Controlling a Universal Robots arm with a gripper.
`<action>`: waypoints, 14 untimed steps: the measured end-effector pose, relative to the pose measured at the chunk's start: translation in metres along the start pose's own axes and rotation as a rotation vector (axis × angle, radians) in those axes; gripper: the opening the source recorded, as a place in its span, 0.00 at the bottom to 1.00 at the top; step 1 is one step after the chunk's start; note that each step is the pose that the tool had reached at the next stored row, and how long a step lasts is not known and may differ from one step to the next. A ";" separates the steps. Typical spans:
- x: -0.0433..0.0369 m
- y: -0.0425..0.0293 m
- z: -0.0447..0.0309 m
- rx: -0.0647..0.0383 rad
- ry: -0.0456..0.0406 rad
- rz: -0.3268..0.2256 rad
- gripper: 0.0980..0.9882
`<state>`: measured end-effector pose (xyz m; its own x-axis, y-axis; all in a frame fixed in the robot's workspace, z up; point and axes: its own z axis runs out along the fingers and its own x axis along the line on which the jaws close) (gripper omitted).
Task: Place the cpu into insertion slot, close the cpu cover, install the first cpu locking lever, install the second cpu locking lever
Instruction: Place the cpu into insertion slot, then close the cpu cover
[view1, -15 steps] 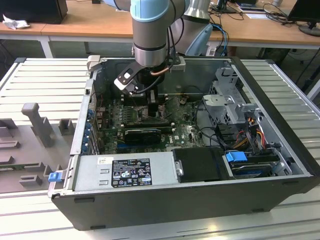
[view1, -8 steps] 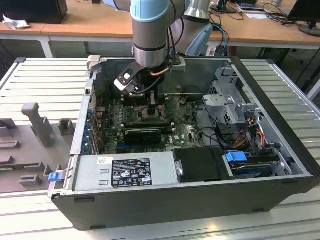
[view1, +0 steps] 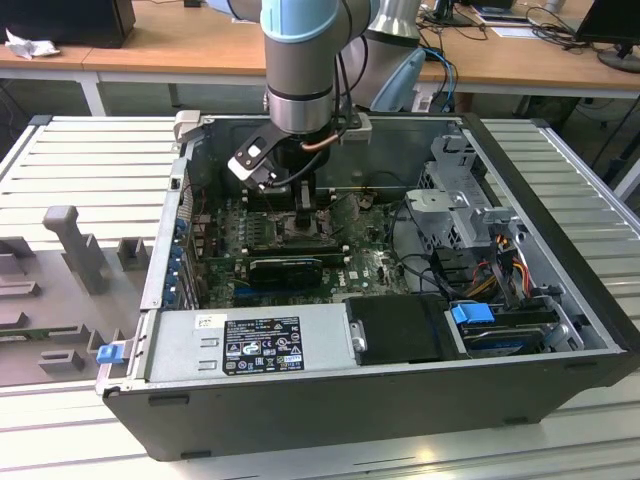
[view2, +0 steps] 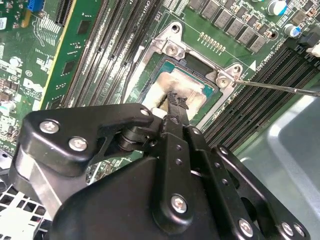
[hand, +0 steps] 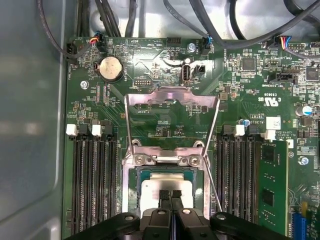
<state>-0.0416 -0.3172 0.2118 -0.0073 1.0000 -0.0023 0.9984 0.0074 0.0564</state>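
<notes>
- The cpu (hand: 165, 184) lies in the insertion slot (view2: 165, 62), toward 11 o'clock of the computer case (view1: 560, 290) in the exterior view; the cpu cover (hand: 172, 95) is open.
- My fingers (hand: 164, 196), pressed together and empty, touch the cpu's top.

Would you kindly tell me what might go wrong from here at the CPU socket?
The end effector touches the cpu in the slot; a sideways drag might shift it or harm the contacts. The cover lies open, so nothing clamps the cpu. A thin lever stands loose nearby and might snag.
</notes>
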 end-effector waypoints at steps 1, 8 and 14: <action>0.0000 0.0000 -0.0007 0.000 -0.0009 0.000 0.01; 0.0000 0.0010 -0.0103 0.000 -0.0046 0.000 0.01; -0.0001 0.0082 -0.0101 0.000 -0.0050 0.000 0.01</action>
<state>-0.0340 -0.3172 0.2223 -0.0070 0.9999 -0.0074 0.9984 0.0074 0.0563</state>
